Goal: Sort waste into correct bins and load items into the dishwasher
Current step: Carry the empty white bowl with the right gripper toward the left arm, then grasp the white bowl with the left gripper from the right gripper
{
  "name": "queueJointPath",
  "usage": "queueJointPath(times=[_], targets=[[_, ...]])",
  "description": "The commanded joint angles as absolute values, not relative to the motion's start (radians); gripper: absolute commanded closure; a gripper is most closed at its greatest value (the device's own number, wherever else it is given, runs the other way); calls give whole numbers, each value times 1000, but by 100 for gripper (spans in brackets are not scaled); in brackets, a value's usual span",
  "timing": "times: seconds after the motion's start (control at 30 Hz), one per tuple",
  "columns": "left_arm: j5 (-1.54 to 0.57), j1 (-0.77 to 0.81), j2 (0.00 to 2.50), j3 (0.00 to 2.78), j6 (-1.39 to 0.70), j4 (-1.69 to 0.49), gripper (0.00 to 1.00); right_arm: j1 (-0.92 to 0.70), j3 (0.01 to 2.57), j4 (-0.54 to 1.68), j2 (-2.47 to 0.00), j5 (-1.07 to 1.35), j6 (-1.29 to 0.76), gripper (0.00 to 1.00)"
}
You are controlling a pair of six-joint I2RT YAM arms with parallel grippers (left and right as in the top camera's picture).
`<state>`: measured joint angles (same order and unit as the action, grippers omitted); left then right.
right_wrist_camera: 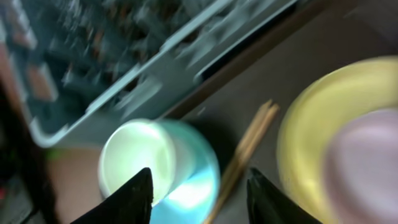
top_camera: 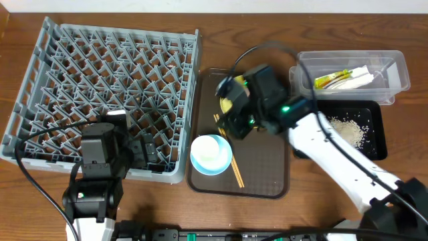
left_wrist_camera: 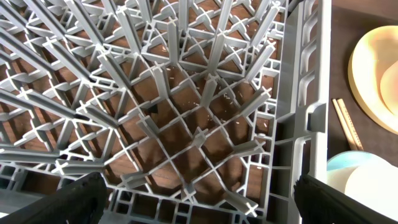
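Left gripper [left_wrist_camera: 205, 208] is spread wide over the rack's [top_camera: 40, 87] near right corner. Right gripper [right_wrist_camera: 199, 199], blurred, seems spread and empty above the chopsticks [right_wrist_camera: 245, 155], between blue bowl [right_wrist_camera: 189, 180] and plate [right_wrist_camera: 305, 124] on the tray [top_camera: 267, 174], which is bare to their right.

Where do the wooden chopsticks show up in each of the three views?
Overhead: chopsticks lie mid-frame on the brown tray, right of the light-blue bowl.
Left wrist: chopsticks at right edge, past the rack wall.
Right wrist: chopsticks centre, between light-blue bowl and pale-yellow plate.
Shared landmark: the light-blue bowl.
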<state>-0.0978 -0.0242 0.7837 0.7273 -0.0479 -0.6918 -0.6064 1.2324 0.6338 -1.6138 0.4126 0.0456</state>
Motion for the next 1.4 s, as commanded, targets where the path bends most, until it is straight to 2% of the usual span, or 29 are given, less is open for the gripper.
queueJointPath(times=[0.0,0.13,0.23,0.53,0.77,1.0,1.17,1.37], targets=[[-96,-21,783,748,-42,-692,1,-667,1228,657,-1663,422,14,57],[-96,-21,783,748,-42,-693,1,-717,1228,682,-1735,292,-70,63],[-96,-21,783,748,-42,-696,1,-735,1228,675,-1792,288,-99,67],[-96,-21,783,748,-42,-695,1,-718,1248,670,-1831,277,-127,99],[-128,-21,783,748,-88,-684,1,-609,1363,731,-1699,279,-127,99],[-394,-21,803,748,-278,-543,1,-432,1388,682,-1592,322,-249,99],[-664,-21,878,748,-341,-347,1,-361,1387,598,-1608,632,-284,99],[-1023,-21,1003,748,-477,-5,1,-370,1387,532,-1611,872,-284,99]])
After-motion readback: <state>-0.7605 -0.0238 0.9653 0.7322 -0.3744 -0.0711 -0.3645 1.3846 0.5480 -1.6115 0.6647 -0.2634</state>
